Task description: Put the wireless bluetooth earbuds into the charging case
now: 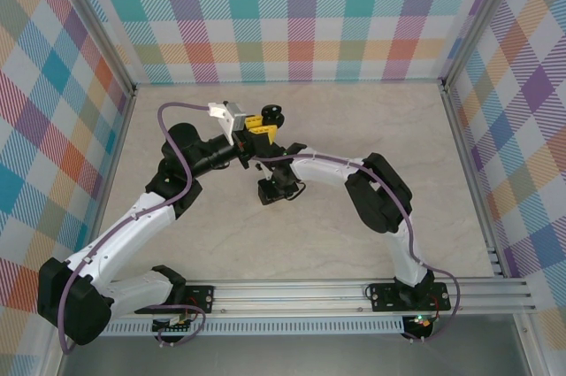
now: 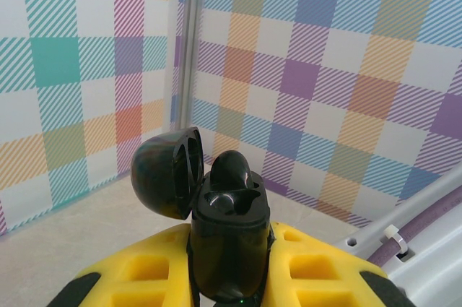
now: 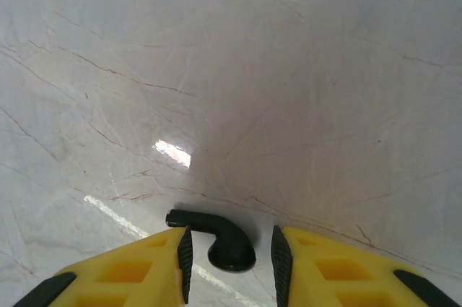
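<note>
My left gripper is shut on a black charging case, held upright off the table. Its lid hangs open to the left. One black earbud sits in the far slot, and the near slot is hollow. In the top view the case is up near the table's middle in the left gripper. My right gripper is down at the table and open. A second black earbud lies between its pads, stem pointing left, with a gap on the right side. In the top view the right gripper points straight down.
The marble-look table is ringed by checkered walls. A metal rail runs along the near edge. The two arms meet close together near the table's middle, the left gripper just above and behind the right one.
</note>
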You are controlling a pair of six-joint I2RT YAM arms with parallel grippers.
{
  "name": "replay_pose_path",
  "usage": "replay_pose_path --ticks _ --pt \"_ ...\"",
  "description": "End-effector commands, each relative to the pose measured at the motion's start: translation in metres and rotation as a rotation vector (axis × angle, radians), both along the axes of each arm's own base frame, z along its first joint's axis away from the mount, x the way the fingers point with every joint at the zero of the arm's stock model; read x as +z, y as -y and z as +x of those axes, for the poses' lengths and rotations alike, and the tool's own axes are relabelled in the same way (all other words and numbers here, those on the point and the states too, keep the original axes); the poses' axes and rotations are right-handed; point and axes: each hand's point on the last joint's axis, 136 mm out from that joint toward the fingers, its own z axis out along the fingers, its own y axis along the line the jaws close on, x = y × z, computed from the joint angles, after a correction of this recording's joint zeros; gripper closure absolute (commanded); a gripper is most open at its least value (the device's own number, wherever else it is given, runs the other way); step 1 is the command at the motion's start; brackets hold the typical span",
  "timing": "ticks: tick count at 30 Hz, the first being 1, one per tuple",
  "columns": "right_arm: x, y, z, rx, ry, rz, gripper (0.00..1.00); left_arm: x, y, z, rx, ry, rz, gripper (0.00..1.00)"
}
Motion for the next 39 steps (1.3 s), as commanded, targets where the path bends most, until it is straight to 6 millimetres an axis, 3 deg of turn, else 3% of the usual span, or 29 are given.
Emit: replay_pose_path --ticks 1,12,26,34,39 --pt "-0.006 0.008 -0.004 0.006 -0.006 -0.066 0.65 0.020 -0.008 -0.001 0.023 0.041 -0.028 0.94" --pt "-0.012 0.032 0.002 0.013 0.063 -0.180 0.78 0.016 -0.009 0.000 0.029 0.031 -0.023 0.94" --pt "-0.010 0.110 0.012 0.094 0.094 -0.286 0.81 0.016 -0.010 0.000 0.035 0.031 -0.020 0.94" --pt "-0.015 0.122 0.006 0.146 0.060 -0.288 0.79 0.016 -0.010 0.001 0.036 0.029 -0.023 0.94" --pt "-0.006 0.117 0.011 0.111 0.071 -0.254 0.68 0.015 -0.010 0.001 0.037 0.027 -0.023 0.94"
